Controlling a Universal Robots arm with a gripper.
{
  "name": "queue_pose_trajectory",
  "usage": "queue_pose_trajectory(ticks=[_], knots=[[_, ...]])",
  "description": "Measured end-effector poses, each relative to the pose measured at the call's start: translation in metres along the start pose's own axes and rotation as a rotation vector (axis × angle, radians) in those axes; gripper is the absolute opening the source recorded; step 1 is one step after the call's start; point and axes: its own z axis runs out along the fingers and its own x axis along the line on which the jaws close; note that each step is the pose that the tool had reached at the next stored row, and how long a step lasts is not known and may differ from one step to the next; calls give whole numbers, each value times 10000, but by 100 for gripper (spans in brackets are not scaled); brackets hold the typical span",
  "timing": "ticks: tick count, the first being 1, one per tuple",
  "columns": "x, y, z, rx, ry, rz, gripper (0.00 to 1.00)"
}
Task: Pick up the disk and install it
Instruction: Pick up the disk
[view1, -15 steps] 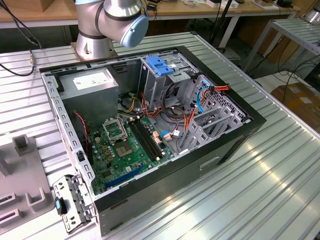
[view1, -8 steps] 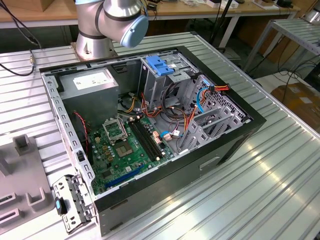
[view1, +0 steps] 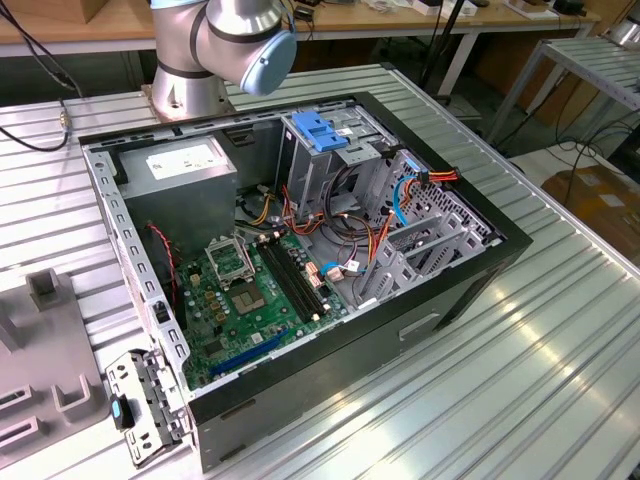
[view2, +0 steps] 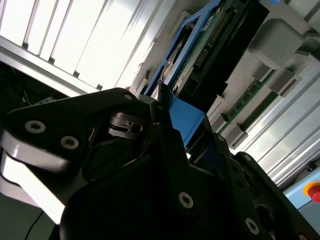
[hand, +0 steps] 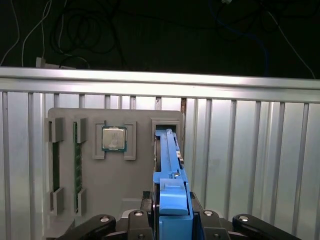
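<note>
Gripper: was clamped on the disk — by its blue end tab only.
Risk: disk could tilt and jam in the grey holder slot — narrow end grip.

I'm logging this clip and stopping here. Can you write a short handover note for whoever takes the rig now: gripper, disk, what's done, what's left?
Gripper: jaws shut on the blue end tab of the disk, as both wrist views show.
Disk: on edge in the slot of the grey holder, next to the chip. Whether it has lifted at all cannot be told.
Case: lies open on the table in the exterior view.
Done: the disk is grasped.
Left: the disk is not out of the holder and not in the case.
</note>
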Motion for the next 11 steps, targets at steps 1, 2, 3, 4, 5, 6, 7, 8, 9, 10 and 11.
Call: queue_pose_trajectory(ticks=[1,2,3,4,5,6,7,8,9,10,11], knots=[[0,0,0,0,0,1,37],[0,0,0,0,0,0,37],[0,0,0,1,0,0,37],[0,0,0,1,0,0,37],[0,0,0,1,0,1,37],[0,0,0,1,0,0,37],[0,0,0,1,0,0,37],[0,0,0,2,0,0,37],[0,0,0,2,0,0,37],[0,1,0,3,0,1,37],[0,0,0,3,0,0,37]])
